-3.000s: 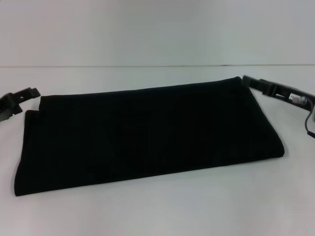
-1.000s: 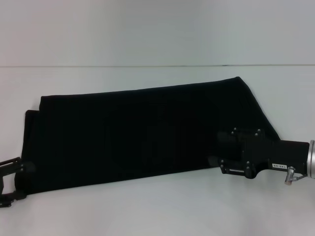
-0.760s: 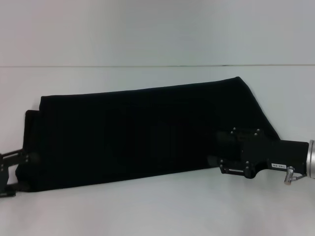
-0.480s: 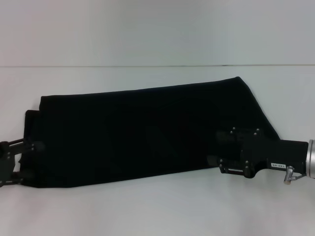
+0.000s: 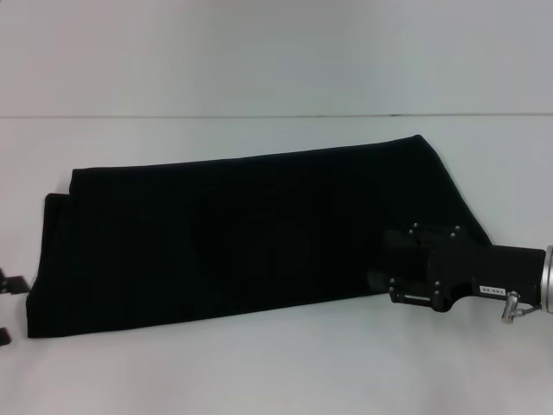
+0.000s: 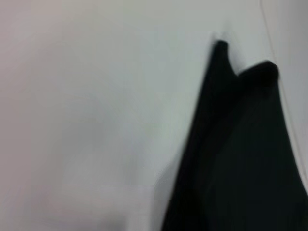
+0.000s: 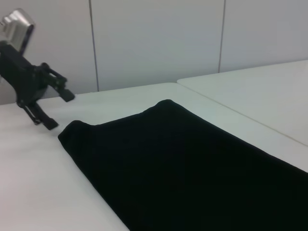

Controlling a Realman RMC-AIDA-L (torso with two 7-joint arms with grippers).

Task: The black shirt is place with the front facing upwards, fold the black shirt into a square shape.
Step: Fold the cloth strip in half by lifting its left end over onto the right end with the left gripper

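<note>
The black shirt lies folded into a long strip across the white table, plain black side up, with no print showing. My right gripper rests low over the strip's near right end. My left gripper is open and empty at the head view's left edge, just off the strip's near left corner and not touching it. The right wrist view shows the shirt and, farther off, the left gripper with its jaws spread beside the strip's far end. The left wrist view shows only the shirt's left end on the table.
The white table runs around the shirt on all sides. A second white table stands across a gap in the right wrist view, and a pale panelled wall stands behind.
Both grippers came from the shirt's far corners to its near side. In the last second the left gripper reached the near left corner, then drew back left, almost out of view. The shirt stayed put.
</note>
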